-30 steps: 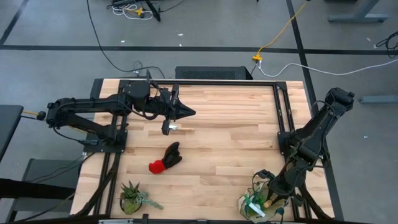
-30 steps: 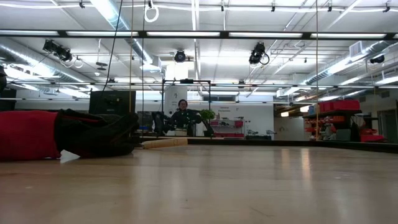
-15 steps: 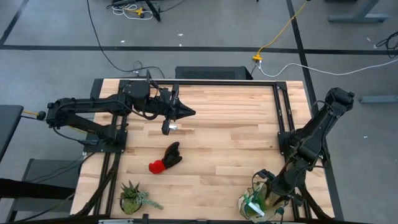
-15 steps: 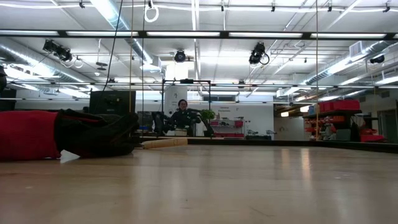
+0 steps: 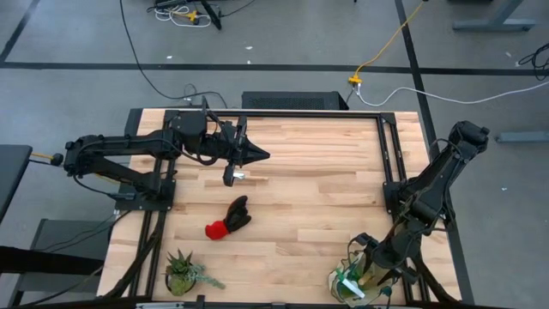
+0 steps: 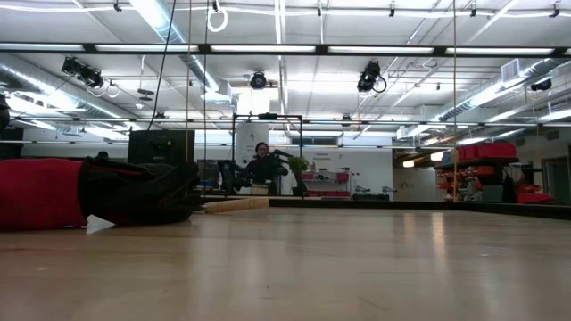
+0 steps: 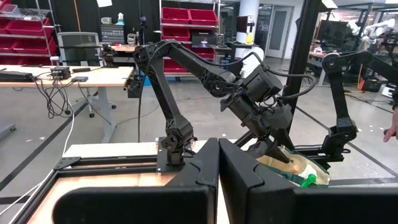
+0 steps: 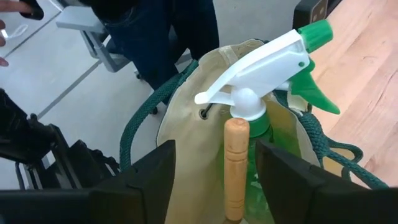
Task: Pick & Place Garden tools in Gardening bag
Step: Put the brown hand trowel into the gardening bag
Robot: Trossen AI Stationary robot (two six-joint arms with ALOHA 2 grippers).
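Observation:
The beige gardening bag (image 8: 186,118) with green handles stands at the table's near right corner (image 5: 353,276). A white-and-green spray head (image 8: 267,68) and a wooden handle (image 8: 236,168) stick up out of its mouth. My right gripper (image 8: 214,152) is open over the bag, one finger on either side of the handle and clear of it. The red-and-black glove pair (image 5: 228,219) lies flat mid-table. A wooden-handled tool (image 6: 236,204) lies beyond it, under my left gripper (image 5: 266,155), which hangs shut and level above the table.
A small spiky potted plant (image 5: 184,271) stands at the near left edge. Black frame rails (image 5: 390,163) run along the table's left, right and far sides. A person (image 6: 260,166) sits far behind the table, and another stands close beside the bag (image 8: 155,31).

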